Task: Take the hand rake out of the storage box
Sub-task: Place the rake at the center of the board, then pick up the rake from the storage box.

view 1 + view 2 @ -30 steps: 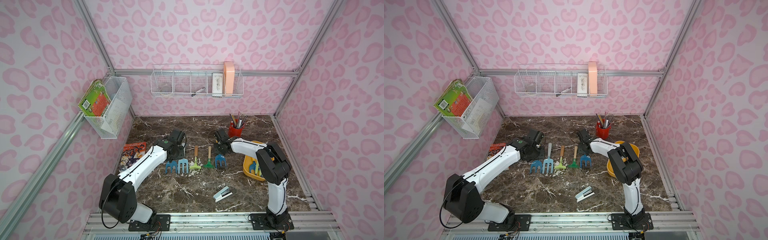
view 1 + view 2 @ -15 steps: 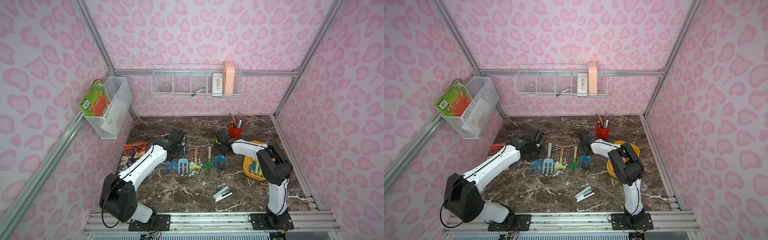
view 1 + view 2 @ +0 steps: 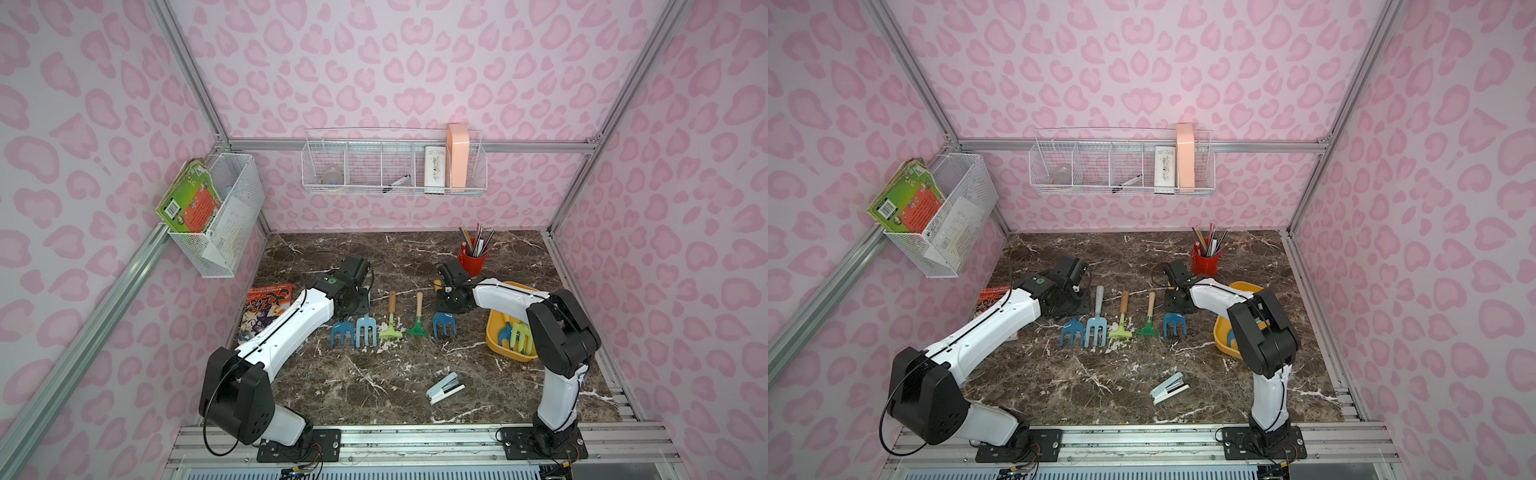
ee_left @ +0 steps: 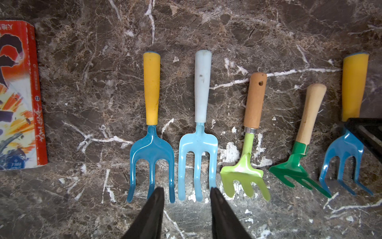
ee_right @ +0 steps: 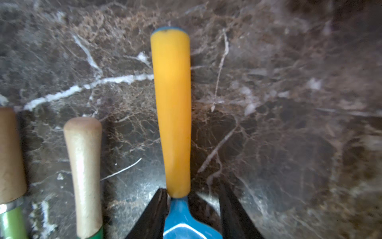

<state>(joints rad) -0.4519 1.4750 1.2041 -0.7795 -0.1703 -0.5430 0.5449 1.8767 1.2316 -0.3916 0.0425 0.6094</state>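
Right pincer (image 5: 192, 187) has seemingly released hand rake (image 5: 171, 103).

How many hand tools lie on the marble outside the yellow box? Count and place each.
5, side by side in one row: dark-blue fork, pale-blue fork, lime rake, green rake, then a second dark-blue fork between the right gripper's jaws. None seem hidden.

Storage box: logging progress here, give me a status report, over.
Right gripper open astride neck of hand rake; flat on table, outside storage box. Left gripper open, empty. Green rake close alongside.
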